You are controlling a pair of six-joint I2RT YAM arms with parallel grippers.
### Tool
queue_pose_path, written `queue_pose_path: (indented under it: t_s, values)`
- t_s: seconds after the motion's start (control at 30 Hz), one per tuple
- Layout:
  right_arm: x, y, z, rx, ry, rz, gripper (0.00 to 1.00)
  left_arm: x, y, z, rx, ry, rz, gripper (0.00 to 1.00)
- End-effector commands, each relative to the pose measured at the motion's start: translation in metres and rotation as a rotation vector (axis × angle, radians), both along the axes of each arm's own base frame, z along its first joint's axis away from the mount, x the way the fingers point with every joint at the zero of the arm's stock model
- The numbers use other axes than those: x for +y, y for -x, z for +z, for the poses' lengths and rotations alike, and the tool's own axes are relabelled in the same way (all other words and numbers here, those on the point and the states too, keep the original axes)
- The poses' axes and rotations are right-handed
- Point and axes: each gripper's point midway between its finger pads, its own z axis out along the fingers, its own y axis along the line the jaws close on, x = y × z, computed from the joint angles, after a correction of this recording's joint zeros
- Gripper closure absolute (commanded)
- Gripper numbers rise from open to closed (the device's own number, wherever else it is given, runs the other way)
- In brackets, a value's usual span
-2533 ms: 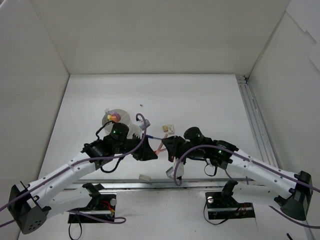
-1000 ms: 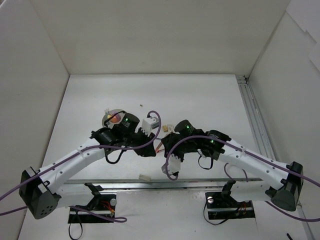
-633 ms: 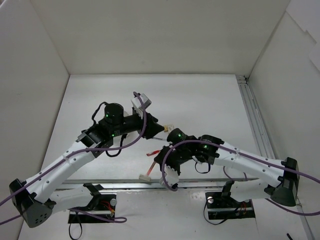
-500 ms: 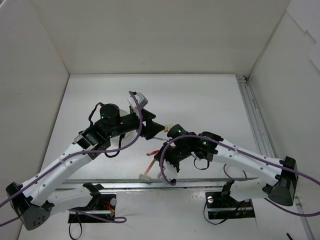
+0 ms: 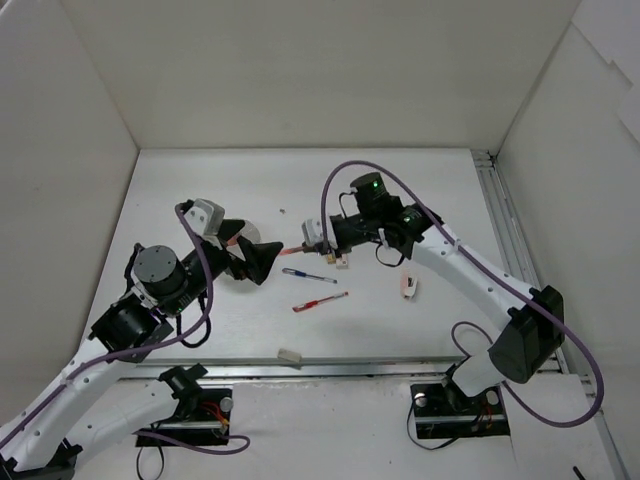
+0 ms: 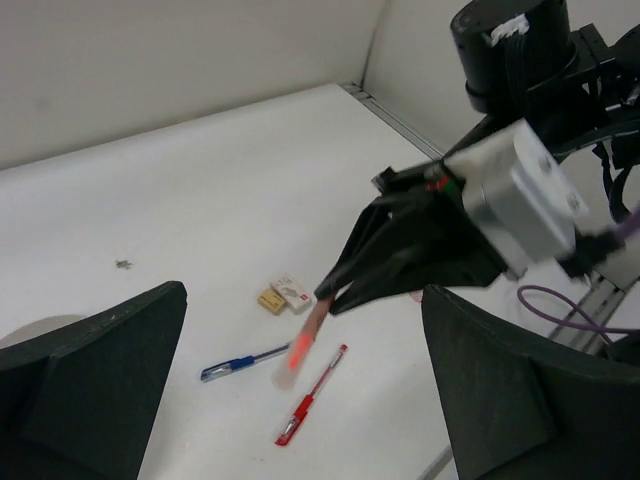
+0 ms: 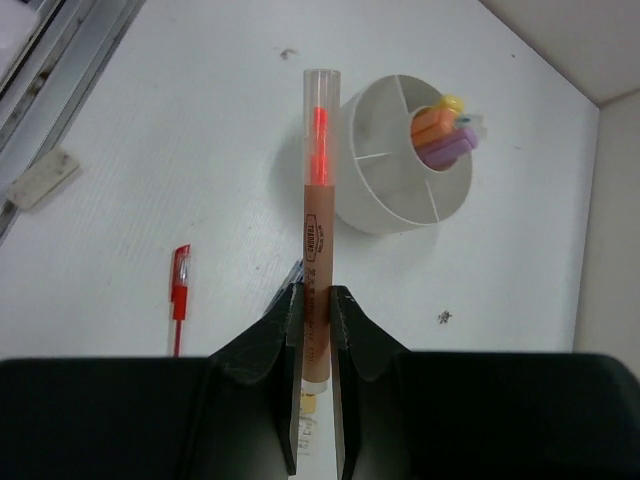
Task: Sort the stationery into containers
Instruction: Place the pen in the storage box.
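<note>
Clenching the orange marker (image 7: pixel 318 200) by its barrel, the right claw (image 7: pixel 317 300) holds it above the worktop (image 7: pixel 150 150), cap aimed at the divided white cup (image 7: pixel 392 218), likely to join the markers (image 7: pixel 445 135) already inside, while the left claw (image 5: pixel 257 260) hangs released and empty near that cup.

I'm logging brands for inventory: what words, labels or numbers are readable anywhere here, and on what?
Dark print along the orange marker gripped in the right claw: too small to read.
Red-marked sleeve on the eraser: blurred, unreadable.
No other text shows.
</note>
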Motion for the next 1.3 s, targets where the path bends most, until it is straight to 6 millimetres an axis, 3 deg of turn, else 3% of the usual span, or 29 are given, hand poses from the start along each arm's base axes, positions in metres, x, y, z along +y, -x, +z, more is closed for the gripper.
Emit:
queue_pose_path:
  t_s: [0.0,0.07,0.1,0.13,0.2,0.37,0.57,0.7,0.87,1.0,1.1,1.27]
  values:
    - [0.021,-0.018,0.061,0.146,-0.222,-0.042,1.00,0.032,-0.012,0.007,-0.003,0.057,0.185,0.00]
    - [0.024,-0.032,0.073,0.299,-0.303,-0.177,1.00,0.042,-0.009,0.006,-0.001,0.083,0.225,0.00]
    - [0.030,-0.049,0.108,0.223,-0.461,-0.199,1.00,0.049,-0.009,0.009,-0.010,0.101,0.253,0.00]
    - [0.029,-0.051,0.100,0.364,-0.508,-0.277,1.00,0.051,-0.009,0.008,-0.011,0.109,0.265,0.00]
    - [0.028,-0.062,0.125,0.334,-0.633,-0.361,1.00,0.053,-0.012,0.008,-0.015,0.122,0.281,0.00]
    - [0.034,-0.071,0.152,0.549,-0.785,-0.545,1.00,0.051,-0.029,0.014,-0.015,0.148,0.343,0.00]
    - [0.028,-0.051,0.149,0.572,-0.963,-0.646,1.00,0.043,-0.047,0.026,-0.026,0.188,0.373,0.00]
    - [0.037,-0.035,0.130,0.593,-0.930,-0.651,1.00,0.037,-0.054,0.028,-0.014,0.217,0.372,0.00]
    - [0.045,-0.020,0.125,0.575,-0.930,-0.654,1.00,0.039,-0.063,0.022,0.003,0.257,0.390,0.00]
    - [0.048,-0.017,0.117,0.560,-0.922,-0.674,1.00,0.037,-0.071,0.016,0.030,0.281,0.371,0.15]
    - [0.049,-0.017,0.113,0.550,-0.925,-0.687,1.00,0.030,-0.073,0.012,0.038,0.282,0.335,0.32]
    - [0.052,-0.018,0.112,0.526,-0.933,-0.698,1.00,0.018,-0.075,0.004,0.064,0.267,0.281,0.35]
